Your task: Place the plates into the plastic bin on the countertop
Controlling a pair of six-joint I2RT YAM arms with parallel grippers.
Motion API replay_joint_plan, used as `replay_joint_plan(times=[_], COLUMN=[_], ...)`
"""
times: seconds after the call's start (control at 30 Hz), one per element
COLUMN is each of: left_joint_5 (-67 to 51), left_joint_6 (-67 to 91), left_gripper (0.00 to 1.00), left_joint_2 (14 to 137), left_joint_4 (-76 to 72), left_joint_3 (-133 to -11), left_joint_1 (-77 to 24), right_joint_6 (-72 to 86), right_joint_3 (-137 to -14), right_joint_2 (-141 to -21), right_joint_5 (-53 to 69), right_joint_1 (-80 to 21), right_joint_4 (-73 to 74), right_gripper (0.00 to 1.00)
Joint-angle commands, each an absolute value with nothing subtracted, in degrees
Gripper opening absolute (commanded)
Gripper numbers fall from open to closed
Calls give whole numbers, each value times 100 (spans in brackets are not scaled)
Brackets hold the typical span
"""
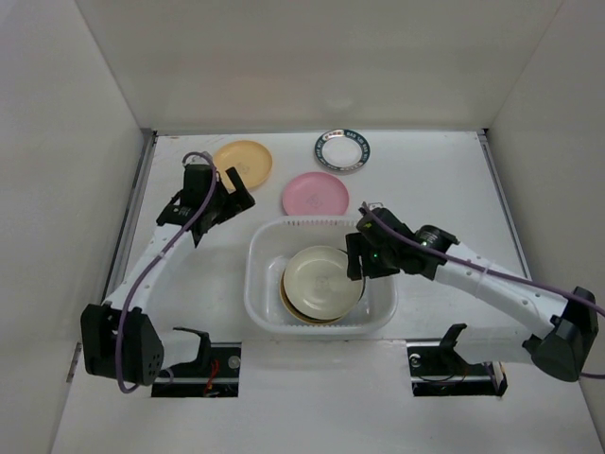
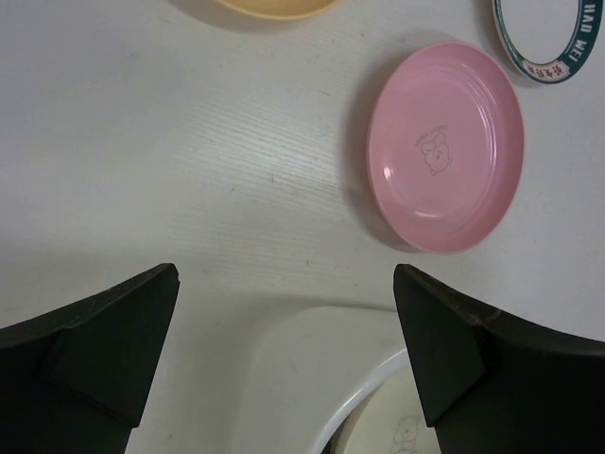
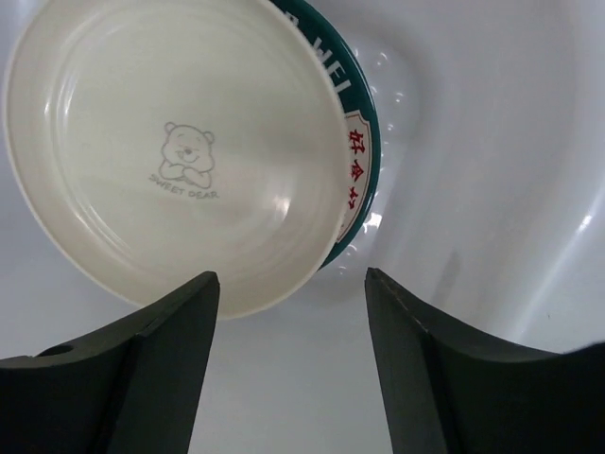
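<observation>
The plastic bin [image 1: 257, 284] stands mid-countertop and holds a stack of plates topped by a cream plate [image 1: 319, 281]. The right wrist view shows the cream plate [image 3: 180, 142] lying on a green-rimmed plate [image 3: 364, 142]. My right gripper [image 1: 359, 257] is open and empty, above the bin's right side, next to the stack [image 3: 293, 369]. On the countertop [image 1: 444, 180] behind the bin lie a pink plate [image 1: 314, 193], a yellow-orange plate [image 1: 243, 162] and a green-rimmed white plate [image 1: 342, 149]. My left gripper [image 1: 233, 194] is open and empty, between the yellow-orange plate and the bin's far left corner [image 2: 284, 378].
White walls [image 1: 66, 189] enclose the countertop on the left, back and right. In the left wrist view the pink plate [image 2: 444, 147] lies ahead to the right, with the yellow-orange plate [image 2: 274, 8] and the green-rimmed plate [image 2: 548, 38] at the top edge.
</observation>
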State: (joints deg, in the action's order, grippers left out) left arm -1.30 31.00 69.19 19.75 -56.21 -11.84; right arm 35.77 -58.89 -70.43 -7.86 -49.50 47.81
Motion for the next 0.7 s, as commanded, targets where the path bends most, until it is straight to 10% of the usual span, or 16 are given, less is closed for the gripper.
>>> replay_joint_plan(times=[0.0,0.67], left_joint_5=[-106,-229], left_joint_6=[3313,5941], left_gripper=[100,69], left_joint_2=[7162,10414], left_joint_4=[1337,-1265], left_joint_3=[-5564,-6186], left_joint_1=[-1226,5], right_joint_6=[3516,3691], right_joint_3=[-6389,-6504], right_joint_2=[-6663,-5731], right_joint_5=[-1125,-1389], right_joint_1=[-5040,-5023], right_joint_4=[5036,4975], right_gripper=[71,73])
